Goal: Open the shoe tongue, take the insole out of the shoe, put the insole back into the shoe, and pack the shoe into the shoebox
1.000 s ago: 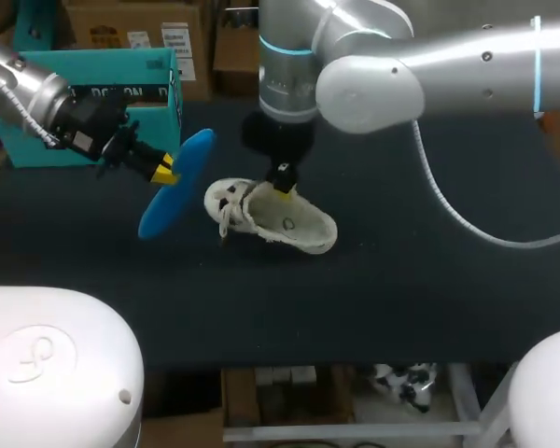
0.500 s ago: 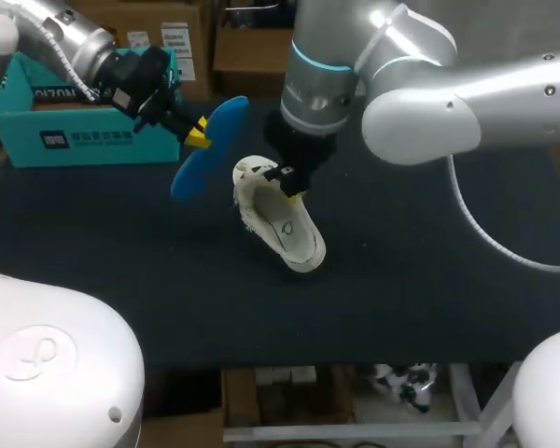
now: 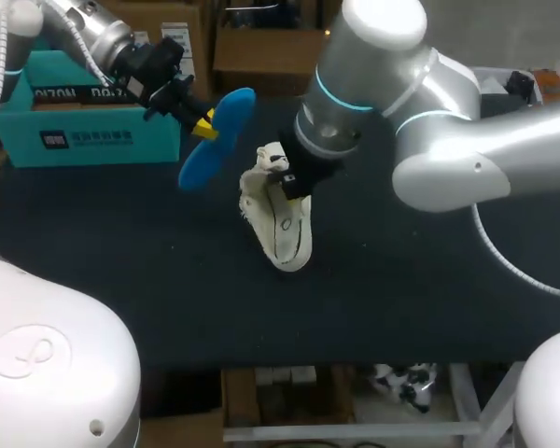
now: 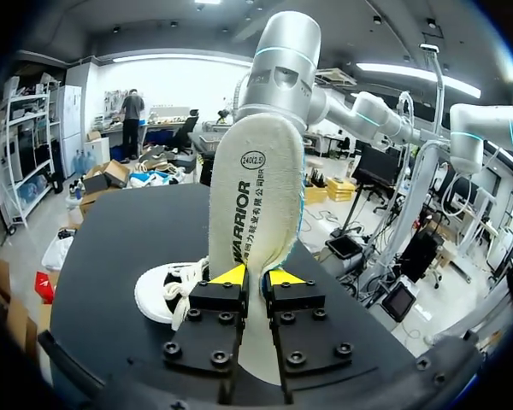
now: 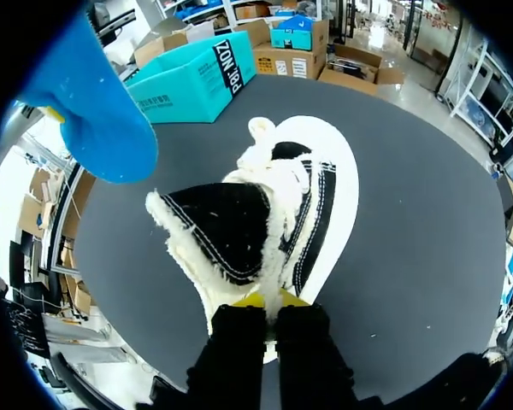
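A white shoe (image 3: pixel 280 219) lies in the middle of the dark table, opening up, so its pale inside shows. My right gripper (image 3: pixel 285 182) is shut on the fleecy rim of the shoe's opening (image 5: pixel 261 286); the black stitched cloth of the shoe (image 5: pixel 218 226) lies just ahead of its fingers. My left gripper (image 3: pixel 203 126) holds the insole (image 3: pixel 215 140) in the air, to the left of and behind the shoe. The insole is blue on one face and cream on the other (image 4: pixel 256 196), and it stands upright between the left fingers (image 4: pixel 255 278). The shoe (image 4: pixel 167 290) shows beyond them.
A teal shoebox (image 3: pixel 93 121) stands at the back left of the table, close behind my left arm; it also shows beyond the shoe (image 5: pixel 188 81). Bare dark table (image 3: pixel 401 289) spreads in front of and to the right of the shoe.
My right gripper has turned the shoe from lying crosswise to pointing toward the table's back. My left gripper has carried the insole rightward and farther back, closer to the shoe.
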